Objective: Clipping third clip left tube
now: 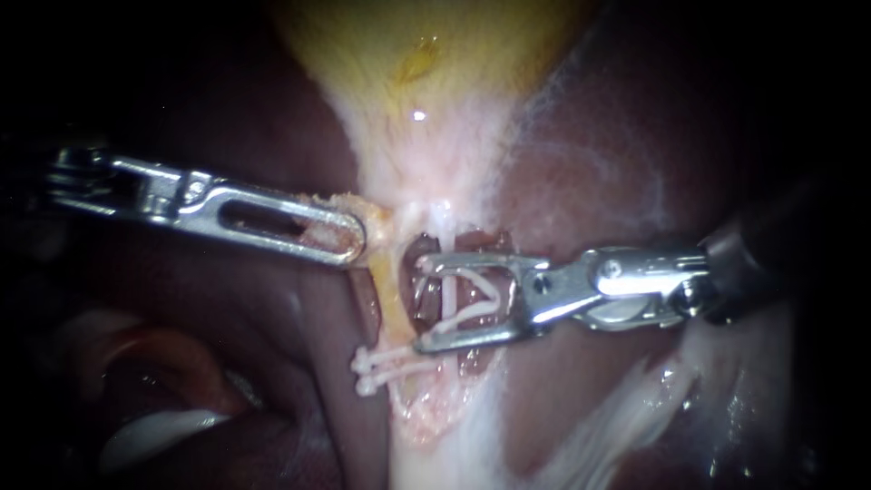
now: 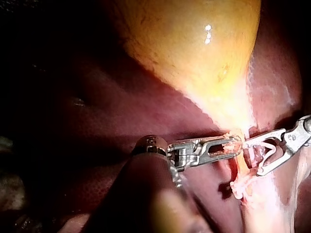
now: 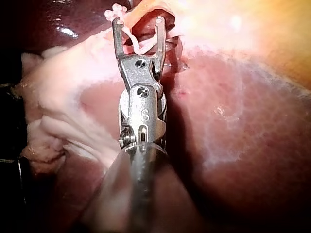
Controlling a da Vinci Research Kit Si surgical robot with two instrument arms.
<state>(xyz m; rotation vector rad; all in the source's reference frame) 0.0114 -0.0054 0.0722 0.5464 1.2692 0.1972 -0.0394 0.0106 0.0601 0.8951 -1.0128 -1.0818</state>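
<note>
My right instrument [image 1: 422, 304] comes in from the right. Its jaws stand wide apart with an open white clip [image 1: 476, 299] seated between them, touching both. A thin pale strand [image 1: 450, 245] runs down between the jaws. Just past their tips lies the yellowish left tube [image 1: 388, 304], with two white clips [image 1: 381, 367] across it lower down. My left instrument [image 1: 340, 238] has its slotted jaws shut on a flap of gallbladder tissue [image 1: 363, 213] beside the tube's upper end. The loaded clip [image 3: 138, 44] also shows in the right instrument [image 3: 137, 20]. The left instrument [image 2: 237, 145] is seen holding the flap.
The yellow gallbladder [image 1: 426, 63] narrows down toward the tubes. Dark red liver [image 1: 617, 163] lies on both sides. Pale fatty strands [image 1: 626, 417] spread below my right instrument's shaft. The right instrument [image 2: 251, 158] is ahead of the left one's jaws.
</note>
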